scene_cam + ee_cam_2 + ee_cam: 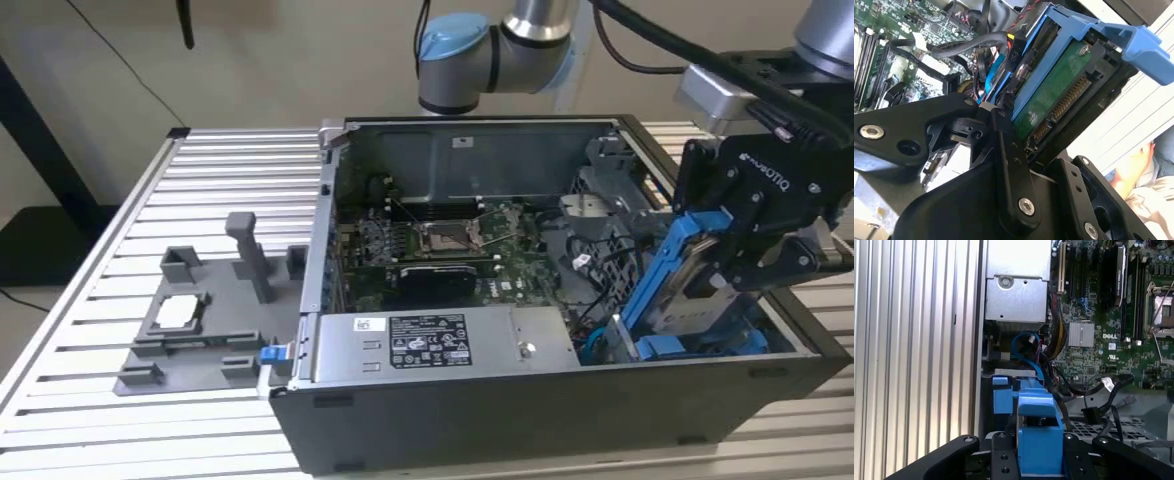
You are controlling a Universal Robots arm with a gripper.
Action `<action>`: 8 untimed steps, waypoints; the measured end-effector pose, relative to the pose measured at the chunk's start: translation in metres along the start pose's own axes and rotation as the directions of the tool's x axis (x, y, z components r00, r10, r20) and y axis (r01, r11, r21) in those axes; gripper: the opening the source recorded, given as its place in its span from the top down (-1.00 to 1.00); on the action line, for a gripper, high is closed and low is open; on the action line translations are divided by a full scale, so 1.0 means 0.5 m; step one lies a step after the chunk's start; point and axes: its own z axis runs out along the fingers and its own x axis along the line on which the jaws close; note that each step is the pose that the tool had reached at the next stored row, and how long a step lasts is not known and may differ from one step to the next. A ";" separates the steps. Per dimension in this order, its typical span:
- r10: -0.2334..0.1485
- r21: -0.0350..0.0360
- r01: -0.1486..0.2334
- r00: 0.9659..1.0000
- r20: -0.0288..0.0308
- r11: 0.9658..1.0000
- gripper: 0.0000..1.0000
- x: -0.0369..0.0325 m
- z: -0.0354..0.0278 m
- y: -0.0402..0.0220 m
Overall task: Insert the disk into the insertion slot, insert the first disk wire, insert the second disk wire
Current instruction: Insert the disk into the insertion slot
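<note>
The disk (674, 275), in its bright blue carrier, stands nearly on edge at the exterior view's right end of the open computer case (534, 400). My gripper (750, 268) is shut on it from above. The disk's lower end sits down among the blue parts of the insertion slot (667, 345). In the second wrist view the disk (1054, 100) shows its green board and connector row between my black fingers (1009, 160). In the first wrist view the blue carrier (1038, 432) sits in my gripper (1039, 460) above the bay. Loose black wires (1094, 415) and a blue cable (1026, 347) lie beside it.
A grey power-supply box (427, 345) fills the case's front, and the motherboard (454, 245) lies behind it. A grey fixture (200, 320) stands on the slatted table (80, 400) at the exterior view's left. A person's hand (1134, 165) is beyond the case.
</note>
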 end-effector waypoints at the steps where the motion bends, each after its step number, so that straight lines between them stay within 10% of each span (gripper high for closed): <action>1: 0.000 0.000 0.000 1.000 0.000 1.000 0.35 0.000 0.004 0.000; 8: 0.000 0.000 0.000 1.000 0.001 1.000 0.35 0.001 0.029 -0.002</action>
